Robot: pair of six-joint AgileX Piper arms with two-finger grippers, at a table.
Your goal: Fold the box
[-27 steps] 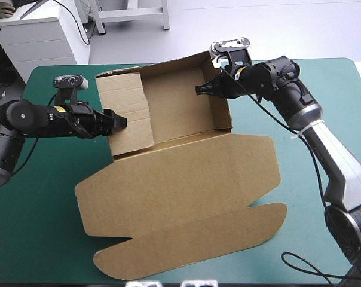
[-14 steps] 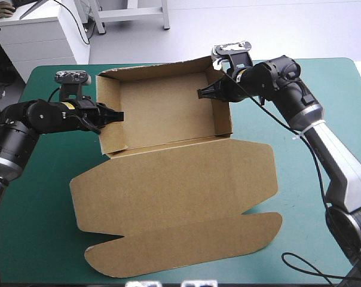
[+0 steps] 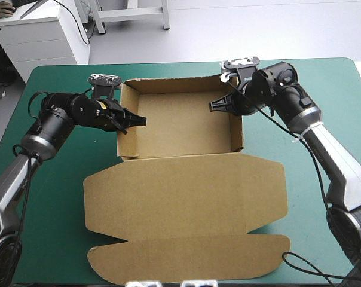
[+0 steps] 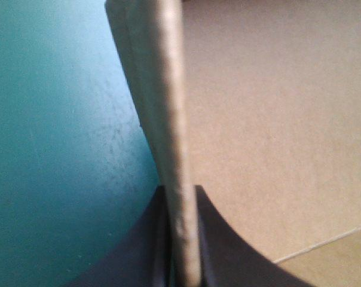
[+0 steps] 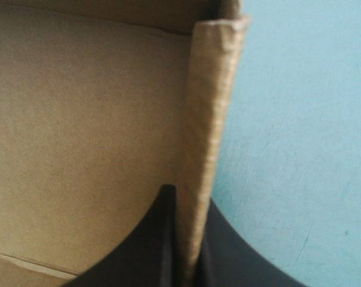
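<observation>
Both grippers are all but closed on board: the left gripper (image 3: 137,120) pinches the left wall (image 4: 168,89) of the brown box (image 3: 180,125), and the right gripper (image 3: 214,106) pinches its right wall (image 5: 207,101). Toward the near edge the lid (image 3: 186,203) slopes up from the teal-green table (image 3: 49,239). Beyond it the box hangs open from both grippers, walls up, above the table. To my eye the job is setting the lifted box down: hold evenly on both sides, lower it to the table, then let go without dragging the box askew.
</observation>
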